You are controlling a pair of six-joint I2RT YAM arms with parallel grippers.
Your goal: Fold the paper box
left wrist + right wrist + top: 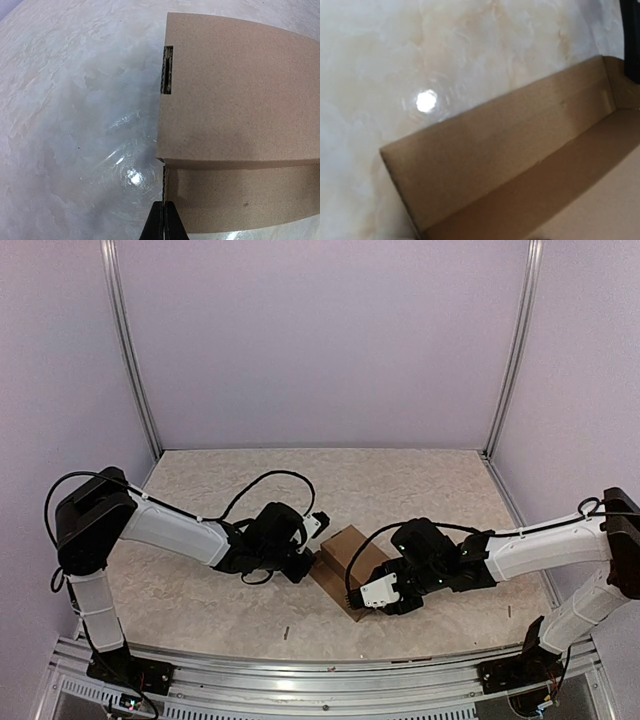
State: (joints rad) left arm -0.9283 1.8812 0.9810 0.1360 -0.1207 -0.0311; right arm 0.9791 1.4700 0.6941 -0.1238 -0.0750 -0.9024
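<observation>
The brown paper box (345, 555) sits on the marbled table between my two arms, with its lid panel lying open at its near left side. In the left wrist view the paper box (235, 100) fills the right half, body above and open lid panel below. My left gripper (164, 215) is shut, its tips touching the lower end of the box's corner edge. It (308, 562) stands at the box's left side. My right gripper (362, 590) hangs over the near right corner. Its fingers do not show in the right wrist view, which looks at a wall and panel of the box (510, 165).
Purple walls (320, 340) with metal posts (130, 350) close in the table on three sides. A metal rail (320, 680) runs along the near edge. Small dark specks (285, 632) lie near the front. A black part (631, 40) shows at the right wrist view's top right edge.
</observation>
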